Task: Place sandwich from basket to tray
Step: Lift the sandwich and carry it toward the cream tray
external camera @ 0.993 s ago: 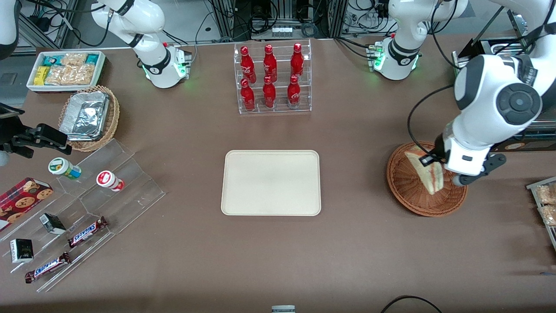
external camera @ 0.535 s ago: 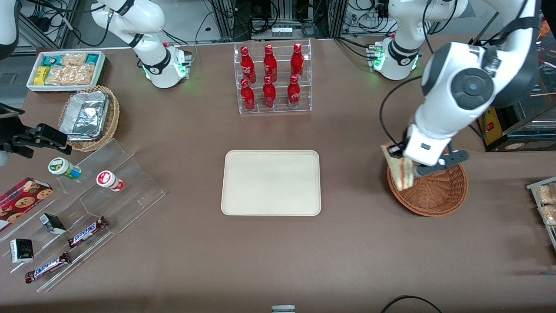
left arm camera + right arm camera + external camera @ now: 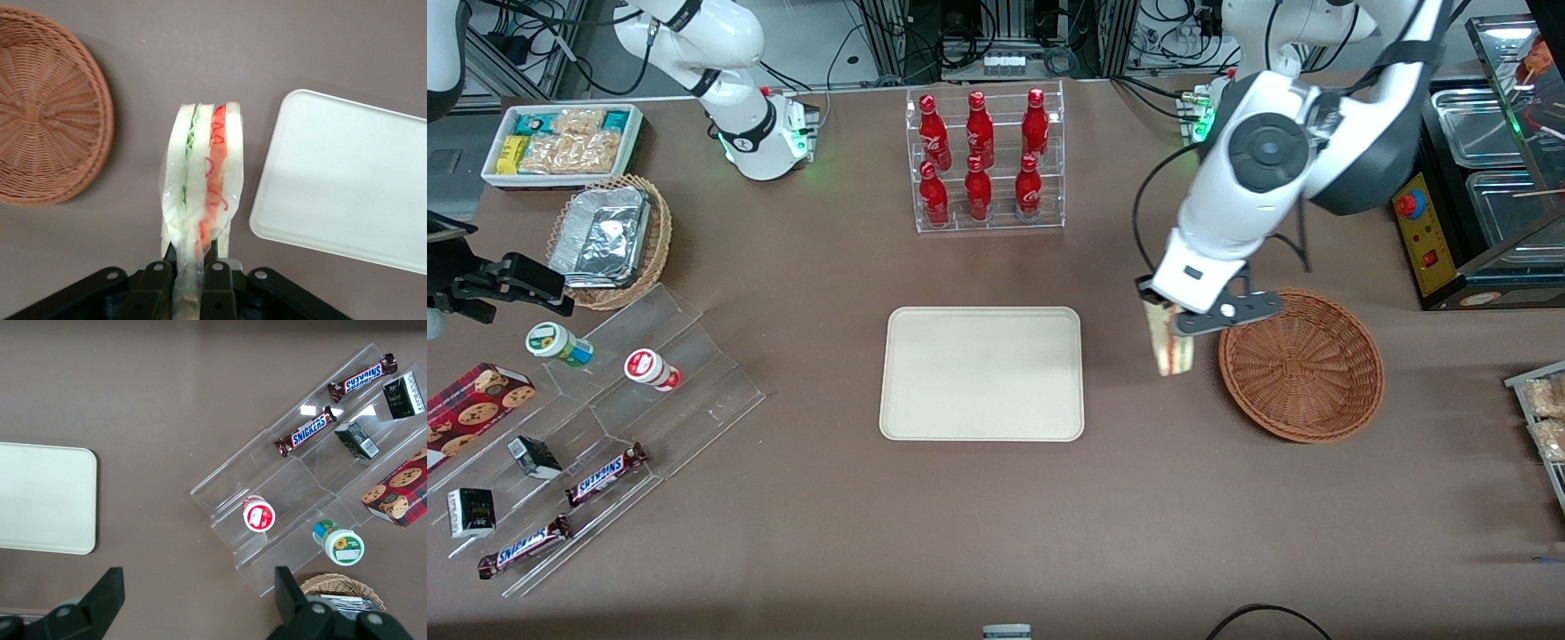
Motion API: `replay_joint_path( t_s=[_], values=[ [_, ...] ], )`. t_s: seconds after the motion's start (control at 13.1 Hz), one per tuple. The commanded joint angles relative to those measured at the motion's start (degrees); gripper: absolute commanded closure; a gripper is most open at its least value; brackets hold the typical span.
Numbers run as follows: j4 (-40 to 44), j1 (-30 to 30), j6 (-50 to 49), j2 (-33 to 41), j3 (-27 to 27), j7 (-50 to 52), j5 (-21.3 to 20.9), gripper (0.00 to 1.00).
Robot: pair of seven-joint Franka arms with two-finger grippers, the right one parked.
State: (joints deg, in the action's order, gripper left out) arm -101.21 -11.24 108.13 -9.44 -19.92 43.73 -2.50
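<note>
The gripper (image 3: 1172, 322) has its jaws clamped on the sandwich (image 3: 1168, 347) by one narrow end – so it hangs freely over the table, between the basket (image 3: 1301, 364) and the tray (image 3: 982, 373).

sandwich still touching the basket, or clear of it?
Apart. The left wrist view shows bare table between the sandwich, clamped in the gripper, and the basket.
</note>
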Motion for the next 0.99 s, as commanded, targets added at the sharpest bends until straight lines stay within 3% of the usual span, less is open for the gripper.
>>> replay_joint_path(
  t_s=[0.0, 0.46, 0.92],
  values=[
    [1.5, -2.9, 0.8, -1.9, 0.2, 2.1, -0.5, 1.0],
    [1.7, -10.1, 8.6, -7.3, 0.3, 11.4, -2.5, 1.0],
    [2.5, -15.7, 17.3, -15.9, 0.3, 21.2, -11.4, 1.0]
  ],
)
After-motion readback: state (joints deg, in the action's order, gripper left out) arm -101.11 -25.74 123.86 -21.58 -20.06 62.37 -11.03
